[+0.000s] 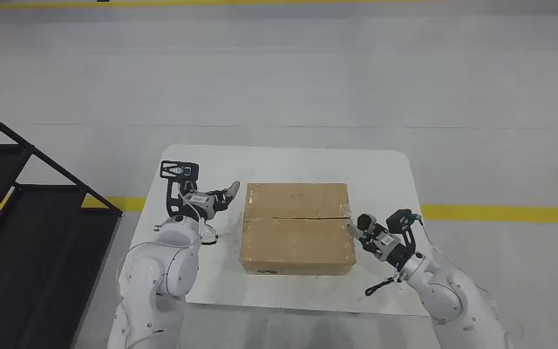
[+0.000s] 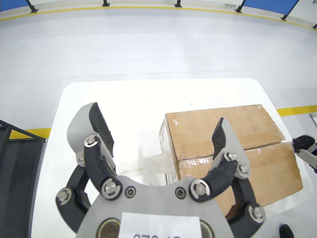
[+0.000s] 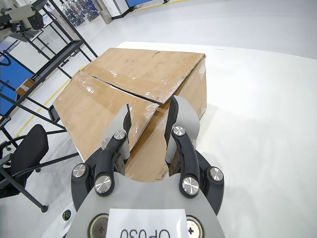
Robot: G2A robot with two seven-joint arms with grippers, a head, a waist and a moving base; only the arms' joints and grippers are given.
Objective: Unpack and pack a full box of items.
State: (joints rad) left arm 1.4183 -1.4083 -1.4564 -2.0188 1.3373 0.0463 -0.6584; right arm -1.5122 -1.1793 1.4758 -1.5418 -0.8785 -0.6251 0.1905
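- The cardboard box (image 1: 296, 229) (image 2: 235, 144) (image 3: 138, 75) sits in the middle of the white tabletop (image 1: 288, 166) (image 2: 123, 95) (image 3: 247, 100), its long sides running from 9 to 3 o'clock
- Its two top flaps are down and meet in a seam running from 9 to 3 o'clock, with shiny clear tape (image 3: 128, 80) along it
- At the 3 o'clock end the seam gapes a little, and the corner of the 6 o'clock flap stands slightly raised
- My left hand (image 1: 222, 195) (image 2: 158, 112) hangs just beside the box's 9 o'clock end, spread wide and holding nothing
- One of its fingers (image 2: 223, 134) lines up over the box's top edge and the other sits over bare tabletop; I cannot tell whether either touches the cardboard
- My right hand (image 1: 362, 225) (image 3: 151, 102) is at the box's 3 o'clock end, partly spread, with the raised flap corner in the gap
- One finger there sits above the flap and the other beside the end wall; they are not pressed onto the cardboard
- A black rack (image 1: 44, 227) stands on the floor at 9 o'clock from the tabletop
- A yellow line (image 1: 488, 212) crosses the floor from 9 to 3 o'clock
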